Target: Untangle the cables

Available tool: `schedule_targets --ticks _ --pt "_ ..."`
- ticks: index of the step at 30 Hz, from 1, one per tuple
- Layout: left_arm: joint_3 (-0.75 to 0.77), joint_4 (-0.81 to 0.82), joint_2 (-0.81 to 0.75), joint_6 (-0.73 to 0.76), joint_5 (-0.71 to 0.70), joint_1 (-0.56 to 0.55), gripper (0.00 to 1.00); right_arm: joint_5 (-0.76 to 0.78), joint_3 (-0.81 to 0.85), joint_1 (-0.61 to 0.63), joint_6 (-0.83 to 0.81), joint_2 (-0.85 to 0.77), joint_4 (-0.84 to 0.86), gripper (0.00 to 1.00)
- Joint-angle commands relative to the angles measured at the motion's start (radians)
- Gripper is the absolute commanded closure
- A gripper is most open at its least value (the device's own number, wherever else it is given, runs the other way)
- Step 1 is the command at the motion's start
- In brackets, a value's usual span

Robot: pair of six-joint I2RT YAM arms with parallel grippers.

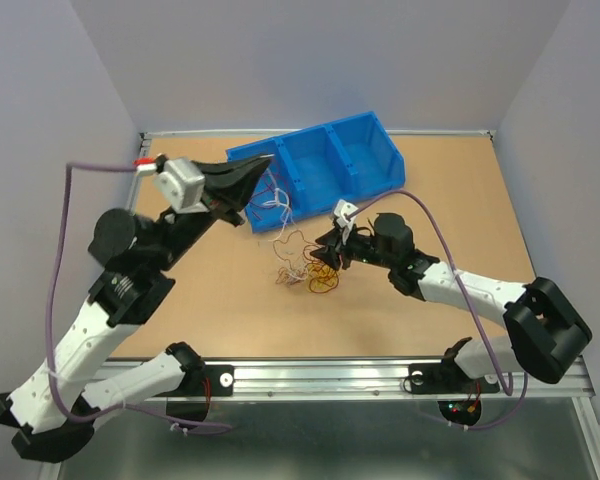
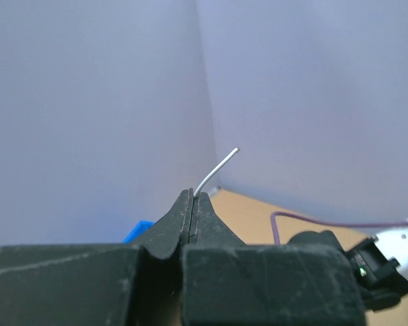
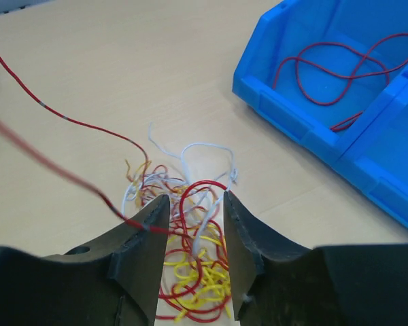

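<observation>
The cables [image 1: 305, 268] are a small tangle of thin red, white and yellow wires on the brown table in front of the blue bin [image 1: 365, 150]. My right gripper [image 1: 330, 255] is low over the tangle. In the right wrist view it [image 3: 194, 200] is open, with a red loop [image 3: 200, 190] and a white wire between the jaws and the yellow wires [image 3: 197, 278] below. My left gripper [image 1: 258, 168] is raised over the bin's left end. In the left wrist view it [image 2: 192, 193] is shut on a white wire [image 2: 217, 166] whose end sticks up past the tips.
One red wire [image 3: 333, 68] lies loose inside a compartment of the blue bin [image 3: 292, 115]. Another red wire [image 3: 68, 122] rises from the tangle toward the upper left. Grey walls enclose the table on three sides. A purple arm cable [image 1: 435, 225] arcs over the right arm.
</observation>
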Motion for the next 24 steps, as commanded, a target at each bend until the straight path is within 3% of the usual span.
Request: schedule_targets --ticks 1,3,5,6,12,14,18,20,24 --pt "-0.151 0.217 -0.129 -0.054 -0.218 0.002 1.00 0.070 0.006 0.004 -0.028 -0.089 0.066 0.57" --pt "-0.179 0.229 -0.169 -0.050 -0.330 0.005 1.00 0.093 -0.029 0.002 -0.017 -0.133 0.066 0.70" --pt "-0.187 0.223 -0.181 -0.050 -0.384 0.010 1.00 0.133 -0.063 0.004 -0.002 -0.210 0.069 0.98" --pt "-0.193 0.223 -0.184 -0.050 -0.390 0.013 1.00 0.145 -0.074 0.002 0.004 -0.237 0.069 0.99" --pt "-0.222 0.239 -0.166 -0.047 -0.458 0.031 1.00 0.207 -0.138 0.002 0.070 -0.412 0.069 1.00" --pt "-0.222 0.240 -0.146 -0.045 -0.534 0.038 1.00 0.303 -0.149 0.002 0.108 -0.455 0.066 0.99" --pt "-0.239 0.277 -0.115 -0.039 -0.647 0.064 1.00 0.696 -0.170 0.002 0.226 -0.617 0.009 0.99" --pt "-0.250 0.295 -0.088 -0.036 -0.680 0.110 1.00 0.823 -0.190 0.002 0.273 -0.693 -0.016 0.99" --pt "-0.271 0.311 -0.031 -0.105 -0.628 0.237 1.00 1.076 -0.223 0.002 0.328 -0.888 -0.127 0.99"
